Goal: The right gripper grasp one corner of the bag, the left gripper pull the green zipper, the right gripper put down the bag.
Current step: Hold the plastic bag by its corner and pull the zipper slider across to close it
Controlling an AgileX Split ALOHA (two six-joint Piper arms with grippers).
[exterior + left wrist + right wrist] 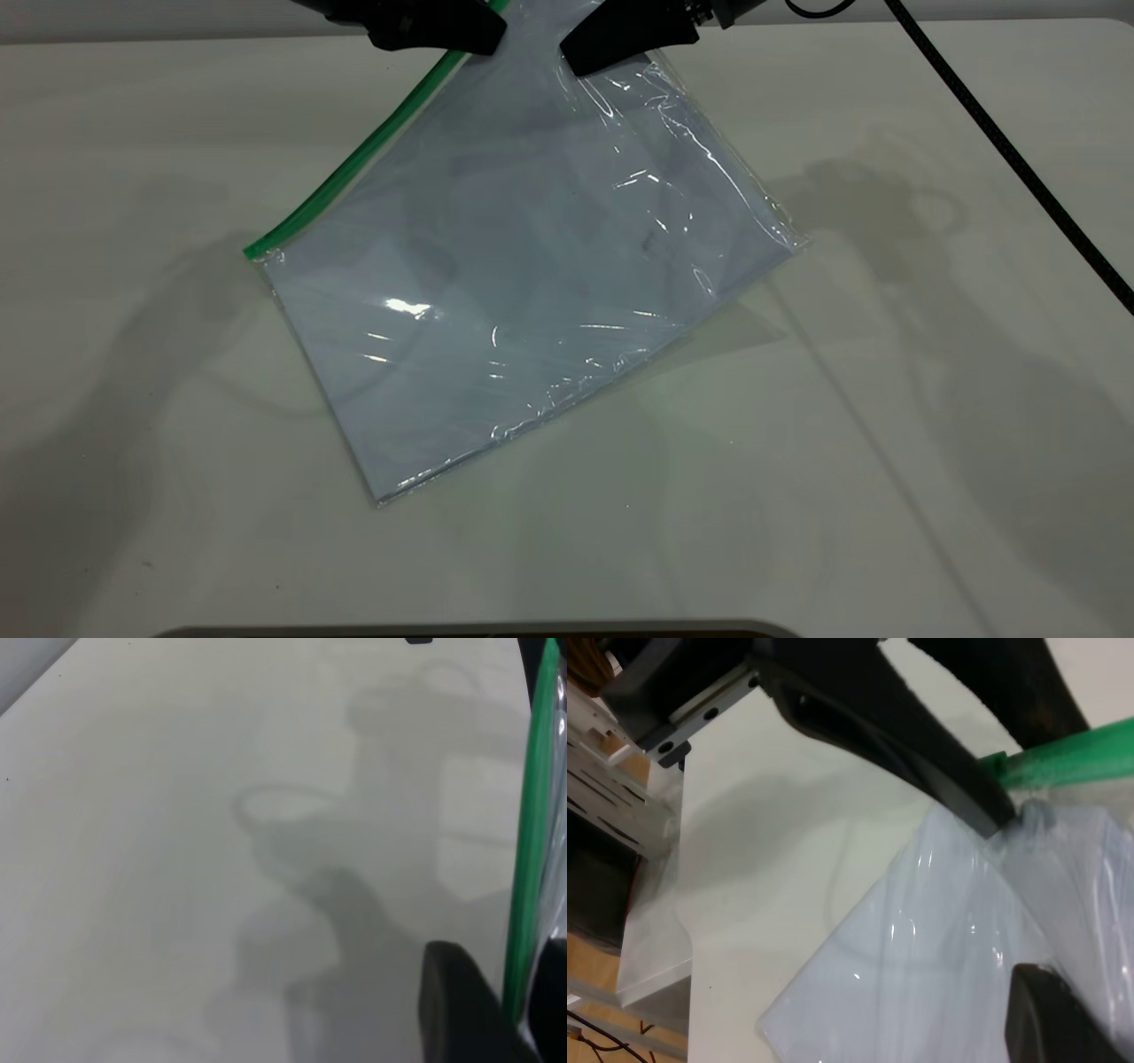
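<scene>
The bag [532,266] is a clear pouch with pale bluish sheets inside. Its far corner is lifted and its near corner rests on the table. The green zipper [354,168] runs along the bag's left long edge up to the grippers. My right gripper [620,40] is shut on the bag's top corner; in the right wrist view one of its fingers [1063,1019] presses on the bag [921,974]. My left gripper [443,31] is closing on the green zipper near its upper end. In the left wrist view the zipper [532,833] passes between the left gripper's [516,1014] jaws.
A black cable [1019,159] crosses the white table [886,443] at the right. A dark edge [461,631] lies along the table's front. The rig's frame [620,771] stands beyond the table's end in the right wrist view.
</scene>
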